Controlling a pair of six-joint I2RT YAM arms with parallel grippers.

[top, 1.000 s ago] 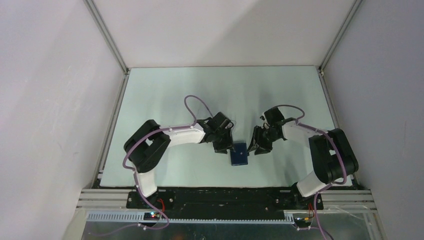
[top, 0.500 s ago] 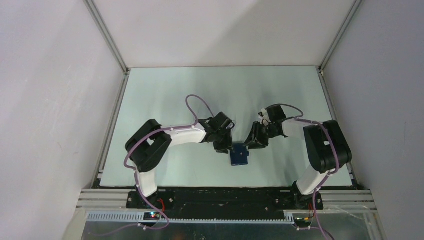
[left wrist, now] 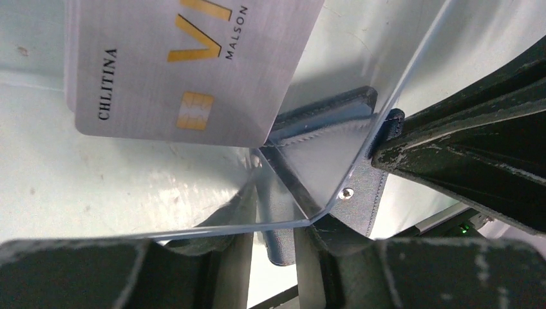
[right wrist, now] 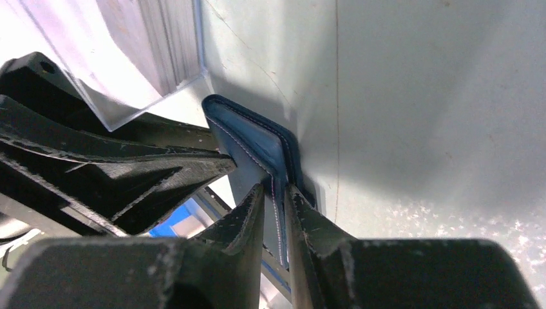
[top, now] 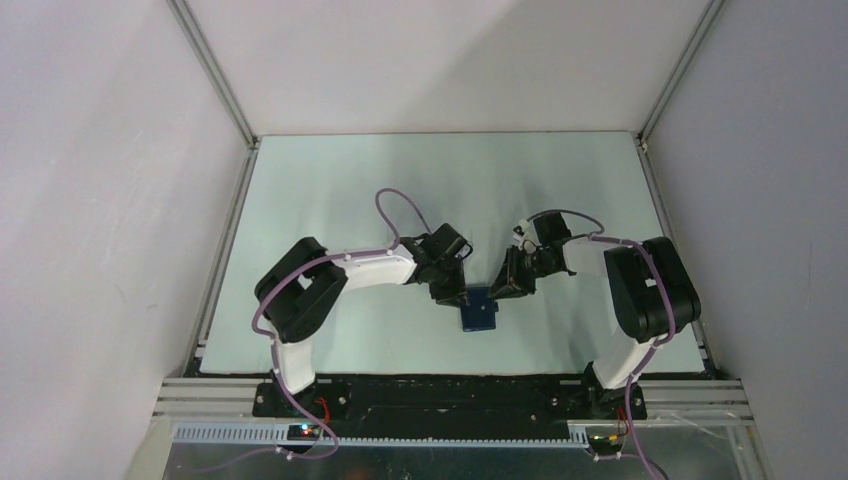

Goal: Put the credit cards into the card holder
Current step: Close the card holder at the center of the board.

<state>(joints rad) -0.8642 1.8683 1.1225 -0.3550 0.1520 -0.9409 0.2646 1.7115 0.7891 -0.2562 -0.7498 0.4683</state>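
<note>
Table [top: 330,190] here is a pale mint-ish sheet, kinda speckled and scuffed when you see it close up. The dark blue card holder [top: 479,316] sits on it, near the front edge, roughly centred.

Pale mint-green surface [top: 330,190] with faint specks, plain white walls [top: 440,60] on three sides, silver aluminium posts [top: 212,72] rising from the far corners, black mounting plate [top: 450,395] along the near edge, grey slotted cable duct [top: 430,437] below it, small lit circuit board [top: 305,431]
</note>
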